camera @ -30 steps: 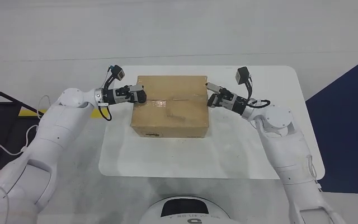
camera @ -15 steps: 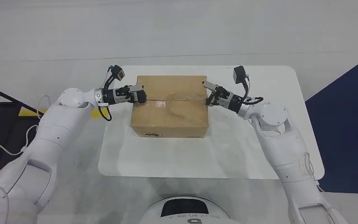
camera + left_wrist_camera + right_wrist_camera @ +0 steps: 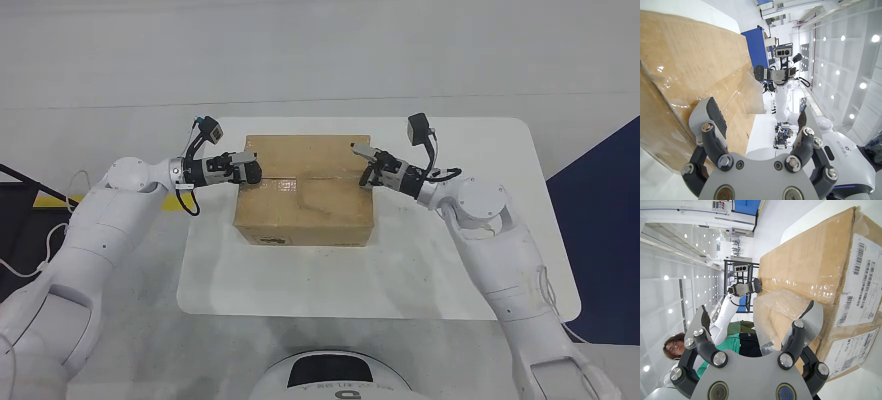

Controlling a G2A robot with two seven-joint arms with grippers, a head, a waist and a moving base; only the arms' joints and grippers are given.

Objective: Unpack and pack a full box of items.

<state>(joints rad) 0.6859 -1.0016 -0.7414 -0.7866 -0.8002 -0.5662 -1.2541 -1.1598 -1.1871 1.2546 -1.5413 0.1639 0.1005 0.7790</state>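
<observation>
While your left gripper [image 3: 759,108] is spread wide with nothing between its fingers, one ribbed pad [image 3: 715,111] sits right at the top edge of the cardboard box [image 3: 687,66]. I honestly can't tell if it's touching or just hovering. From the top view that left gripper [image 3: 250,168] is parked at the box's left end, right where the taped seam [image 3: 300,184] runs out.

Your right gripper [image 3: 757,307] is wide open too, not gripping anything. It's at the opposite end of the seam, and there's a crinkled tape flap [image 3: 783,302] sticking up off the box top between its fingers. One finger [image 3: 810,313] is close against the flap, the other [image 3: 703,315] is well clear of it out in the air. You can see the same tape flap [image 3: 753,94] standing up at the far end in the left wrist view.

The cardboard box [image 3: 305,205] itself is closed and sits flat on the white table [image 3: 460,270], a bit toward the far edge, between both arms. The end facing the right gripper [image 3: 366,166] has shipping labels [image 3: 866,266] stuck on it.
</observation>
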